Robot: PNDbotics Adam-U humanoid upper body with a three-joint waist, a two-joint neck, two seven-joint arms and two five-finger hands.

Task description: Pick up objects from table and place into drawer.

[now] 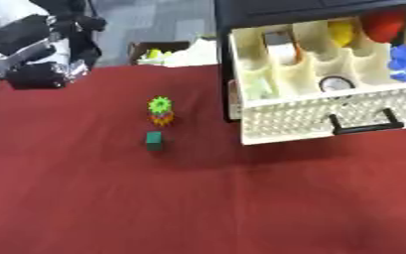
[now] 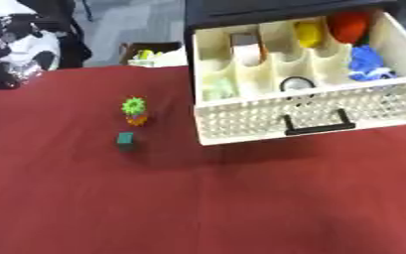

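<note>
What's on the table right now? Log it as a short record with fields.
surface: red cloth
drawer: cream drawer pulled open, black handle facing front
drawer contents: yellow, red and blue items at the back right, a round item in a middle compartment
left on cloth: green cube; green gear toy stacked on an orange piece
left hand: raised at upper left, holding nothing
right hand: not visible

my left hand: blurred at the upper left, fingers not readable
my right hand: out of both views
drawer: far to my left hand's right, top cut by the frame edge
blue thing: shape unclear in the drawer
box: beyond the table, contents too blurred to tell
</note>
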